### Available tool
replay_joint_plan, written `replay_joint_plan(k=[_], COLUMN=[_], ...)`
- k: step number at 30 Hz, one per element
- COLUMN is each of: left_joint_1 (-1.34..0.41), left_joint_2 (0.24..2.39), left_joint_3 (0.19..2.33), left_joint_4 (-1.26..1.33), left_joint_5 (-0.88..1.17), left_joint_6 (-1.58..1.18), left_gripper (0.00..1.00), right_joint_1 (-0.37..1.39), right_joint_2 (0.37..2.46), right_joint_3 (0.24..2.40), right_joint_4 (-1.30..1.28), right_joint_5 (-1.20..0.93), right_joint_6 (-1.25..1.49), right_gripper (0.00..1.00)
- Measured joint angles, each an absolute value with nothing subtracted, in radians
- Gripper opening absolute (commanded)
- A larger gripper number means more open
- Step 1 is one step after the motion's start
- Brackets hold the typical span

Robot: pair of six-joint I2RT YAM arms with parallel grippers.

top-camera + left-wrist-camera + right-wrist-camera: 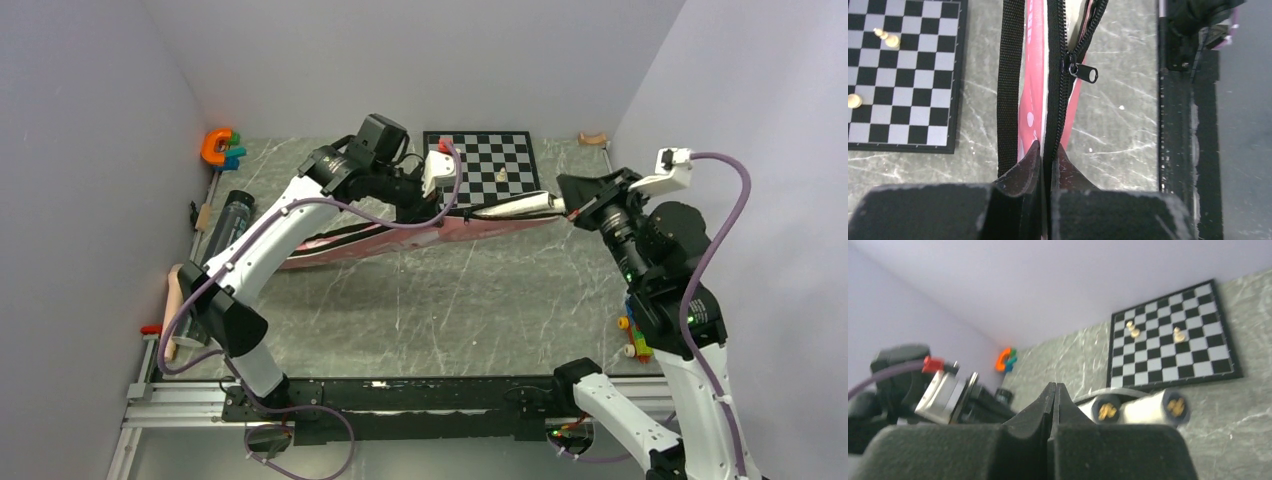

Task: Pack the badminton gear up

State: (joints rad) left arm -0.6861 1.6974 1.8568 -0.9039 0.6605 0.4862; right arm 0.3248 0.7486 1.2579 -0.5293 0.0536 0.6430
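While the left gripper (1046, 150) clamps its jaws on the closed black zipper edge of the pink bag (340, 245), the bag stretches across the middle of the table (450, 310). Seen from the top camera, its long axis runs nearly from 9 to 3 o'clock, with the 3 o'clock end tipped slightly toward 2. The left gripper's hold falls a little past the bag's midpoint, toward 3 o'clock.

Two white racket handles (515, 207) stick out of the 3 o'clock end, side by side, their butt caps pointing at 3 o'clock. The right gripper (1054, 390) sits just at those caps. Its jaws are pressed together, and I cannot tell whether anything thin is pinched between them. In its wrist view, the two caps show gold marks at about 4 o'clock of the fingertips.

From the left wrist camera, the bag runs from 12 to 6 o'clock. The black strap (1009, 90) lies along the bag's 9 o'clock side. The zipper is closed from the fingers up to the zipper pull (1087, 74), whose tab juts toward 4 o'clock, and it gapes open beyond that toward 12.

A black tube (226, 222) lies near the table's 9 o'clock edge, well apart from the bag, its axis running roughly from 1 to 7 o'clock. A chessboard (480, 170) lies at 12 o'clock of the bag. An orange toy (214, 148) sits in the 10 o'clock corner.
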Motion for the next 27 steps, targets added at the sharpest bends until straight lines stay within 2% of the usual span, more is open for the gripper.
replay_joint_plan(k=[4, 10, 19, 27], left_joint_1=[-0.672, -0.62, -0.606, -0.606], left_joint_2=[1.653, 1.597, 1.578, 1.56], left_joint_3=[1.85, 1.832, 1.796, 1.773], left_joint_4=[-0.927, -0.933, -0.918, -0.907], left_joint_5=[0.741, 0.808, 0.827, 0.824], left_joint_6=[0.485, 0.477, 0.47, 0.461], left_gripper=[0.0, 0.0, 0.0, 0.0], right_joint_1=[0.323, 0.3, 0.284, 0.282], right_joint_2=[0.806, 0.839, 0.836, 0.825], right_joint_3=[1.342, 1.349, 1.349, 1.316], right_joint_4=[-0.547, -0.578, -0.601, -0.589], right_joint_5=[0.182, 0.289, 0.305, 0.236], right_joint_6=[0.62, 0.609, 0.61, 0.638], right_gripper=[0.0, 0.0, 0.0, 0.0])
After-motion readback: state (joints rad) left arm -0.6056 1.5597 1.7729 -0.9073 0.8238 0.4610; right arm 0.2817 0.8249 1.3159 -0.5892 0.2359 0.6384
